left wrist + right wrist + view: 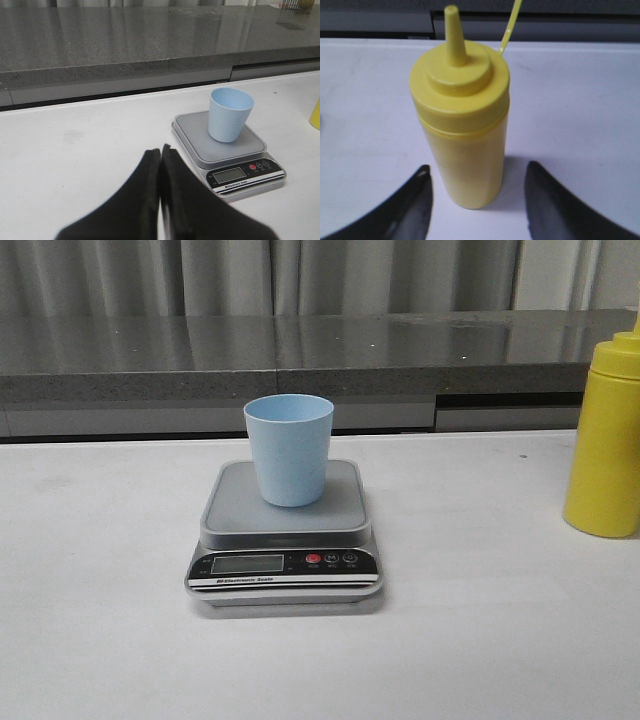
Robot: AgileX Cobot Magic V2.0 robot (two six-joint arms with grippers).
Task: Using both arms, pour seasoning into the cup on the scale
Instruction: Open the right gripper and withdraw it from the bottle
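Yellow seasoning (462, 125), pointed nozzle (cap off)

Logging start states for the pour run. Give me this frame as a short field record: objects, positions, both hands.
cup: pale blue tumbler, upright on the scale platform, looks empty
scale: digital kitchen scale, centre of the white table, display facing the robot, reading not legible
seasoning: yellow squeeze bottle, upright on the table, right of the scale, apart from it
nozzle: uncapped, cap tether sticking up behind
left hand: shut, holding nothing, over bare table left of the scale
right hand: open, fingers either side of the bottle, no contact visible
pour: not started
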